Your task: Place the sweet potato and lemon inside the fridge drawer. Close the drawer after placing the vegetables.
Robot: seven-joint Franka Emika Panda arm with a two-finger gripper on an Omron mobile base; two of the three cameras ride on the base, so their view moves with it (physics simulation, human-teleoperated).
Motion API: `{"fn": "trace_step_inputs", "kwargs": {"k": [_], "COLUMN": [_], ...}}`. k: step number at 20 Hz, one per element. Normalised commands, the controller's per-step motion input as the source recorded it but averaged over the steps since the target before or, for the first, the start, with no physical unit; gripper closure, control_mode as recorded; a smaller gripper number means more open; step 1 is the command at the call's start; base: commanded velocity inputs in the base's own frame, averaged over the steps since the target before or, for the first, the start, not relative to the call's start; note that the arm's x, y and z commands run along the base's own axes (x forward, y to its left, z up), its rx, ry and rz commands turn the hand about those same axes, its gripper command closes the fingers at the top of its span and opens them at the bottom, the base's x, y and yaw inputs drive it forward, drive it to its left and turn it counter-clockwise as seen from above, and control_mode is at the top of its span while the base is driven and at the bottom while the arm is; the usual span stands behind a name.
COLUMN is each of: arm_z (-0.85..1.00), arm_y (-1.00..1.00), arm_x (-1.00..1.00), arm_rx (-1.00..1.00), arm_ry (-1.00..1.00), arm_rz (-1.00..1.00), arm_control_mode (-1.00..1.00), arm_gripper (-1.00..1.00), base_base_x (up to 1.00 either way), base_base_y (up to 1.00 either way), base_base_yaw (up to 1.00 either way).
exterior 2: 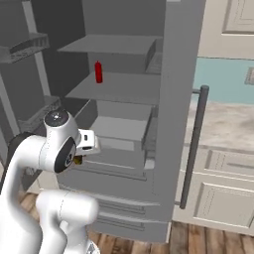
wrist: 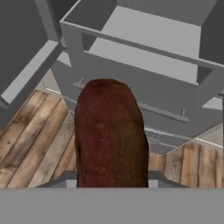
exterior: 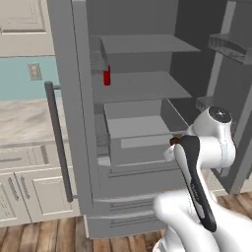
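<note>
Two-finger gripper (wrist: 112, 186) clenched on the stubby dark-brown sweet potato (wrist: 110, 135), held before the pulled-out plain grey box-shaped fridge drawer (wrist: 144, 43), nothing visible inside.

Red bottle (exterior: 107, 76) stands, apparently upright, on fridge shelf (exterior: 147, 88).

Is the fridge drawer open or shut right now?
Open. The fridge drawer is pulled out from the fridge, its grey floor exposed in the hand view, with the sweet potato held in front of it.
</note>
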Motion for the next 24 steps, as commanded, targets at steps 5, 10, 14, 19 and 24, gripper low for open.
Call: {"fn": "trace_step_inputs", "kwargs": {"k": [5,10,14,19,24], "arm_z": [0.00,0.00,0.00,0.00,0.00], "arm_y": [0.00,0.00,0.00,-0.12,-0.35], "arm_x": [0.00,0.00,0.00,0.06,0.65], "arm_rx": [0.00,0.00,0.00,0.02,0.06], "arm_ry": [0.00,0.00,0.00,0.00,0.08], "arm_rz": [0.00,0.00,0.00,0.00,0.06], "arm_control_mode": [1.00,1.00,1.00,-1.00,-1.00], "arm_gripper": [1.00,1.00,1.00,1.00,1.00], "base_base_x": [0.57,0.57,0.41,0.14,0.00], "base_base_y": [-0.23,-0.20,-0.14,-0.08,0.00], "base_base_yaw": [0.10,0.06,0.02,0.00,0.00]}}
